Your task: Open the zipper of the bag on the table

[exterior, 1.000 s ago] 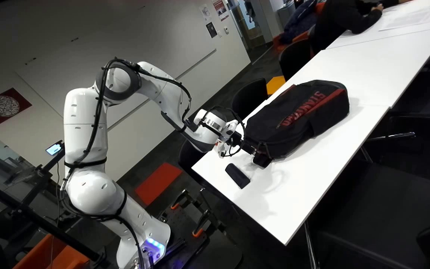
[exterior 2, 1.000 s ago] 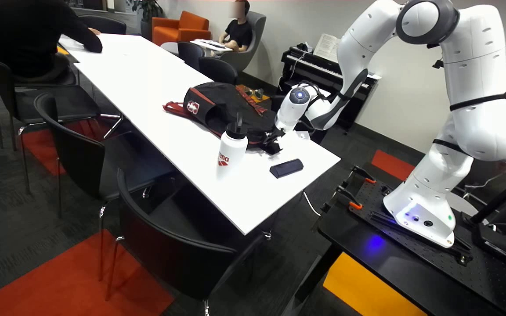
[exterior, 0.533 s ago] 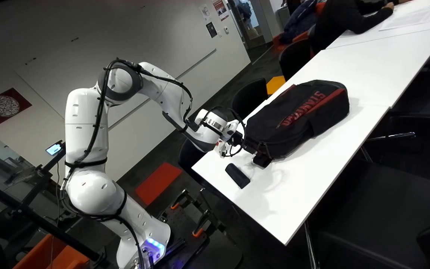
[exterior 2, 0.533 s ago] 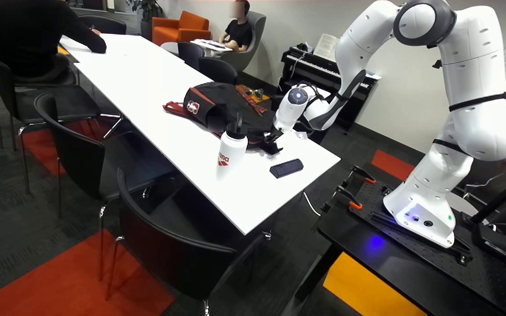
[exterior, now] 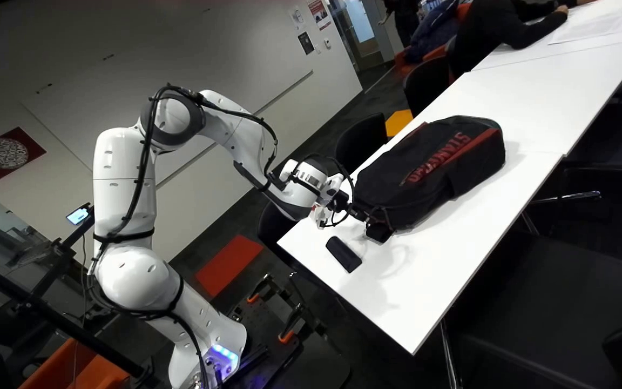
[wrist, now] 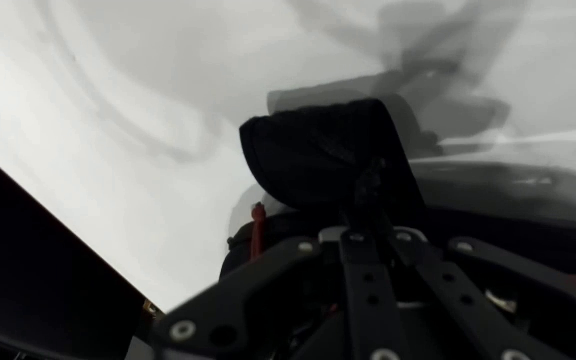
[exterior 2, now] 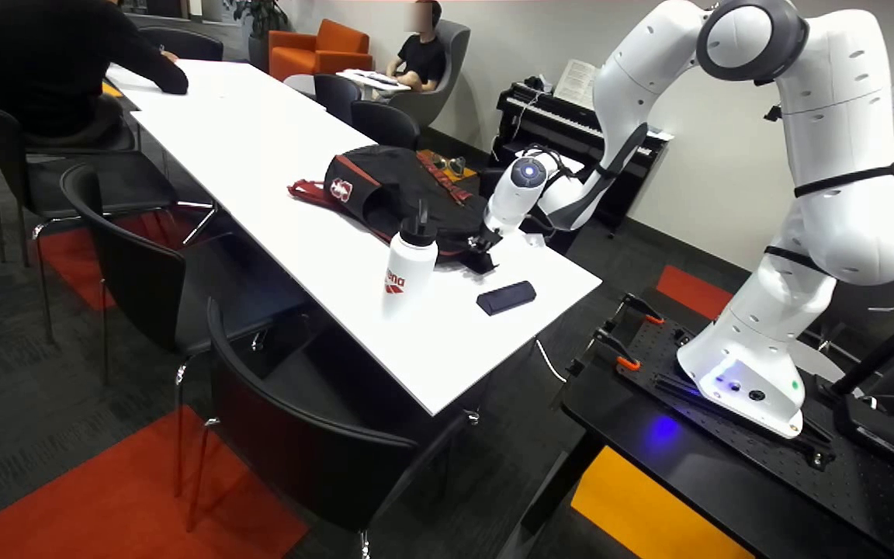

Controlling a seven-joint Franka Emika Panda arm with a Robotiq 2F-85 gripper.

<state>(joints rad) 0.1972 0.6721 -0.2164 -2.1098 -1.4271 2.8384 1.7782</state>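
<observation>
a: items around the bag (exterior: 430,167)?

b: a bottle (exterior 2: 410,272), white with a black cap, upright on the surface (exterior 2: 447,357); in an exterior view it stands before the bag and blocks part of it. a dark case (exterior 2: 506,298) lies near, touching neither bag nor bottle.

a: obstruction at the gripper (wrist: 372,182)?

b: a black flap (wrist: 303,155) at the bag's end, overlapped by the fingertips in the wrist view. a red tab (wrist: 257,235) shows beside it, at the bag's edge.

a: gripper condition?

b: fingers pressed together. whether fabric is caught between them, i cannot tell.

a: surface and room?

b: surface white, long, seamed across, shadows falling on it. the bag lies towards the end nearer the arm (exterior: 124,178), red lettering (exterior: 438,158) upward. black chairs (exterior 2: 292,442) stand along the sides. a person in black (exterior 2: 67,74) sits at the far end; a second person (exterior 2: 422,62) sits in a grey armchair (exterior 2: 453,78), near a piano (exterior 2: 563,115). red and yellow panels (exterior 2: 136,481) mark the floor (exterior 2: 20,341).

a: what could not be verified?

b: the zipper: too thin and dark against the bag to place in any view. the gripper's rear: cut off at the lower edge. the person in black: head cut off at the top. the second person: face blurred. a dark shape (wrist: 43,260), lower left in the wrist view: unidentified.
</observation>
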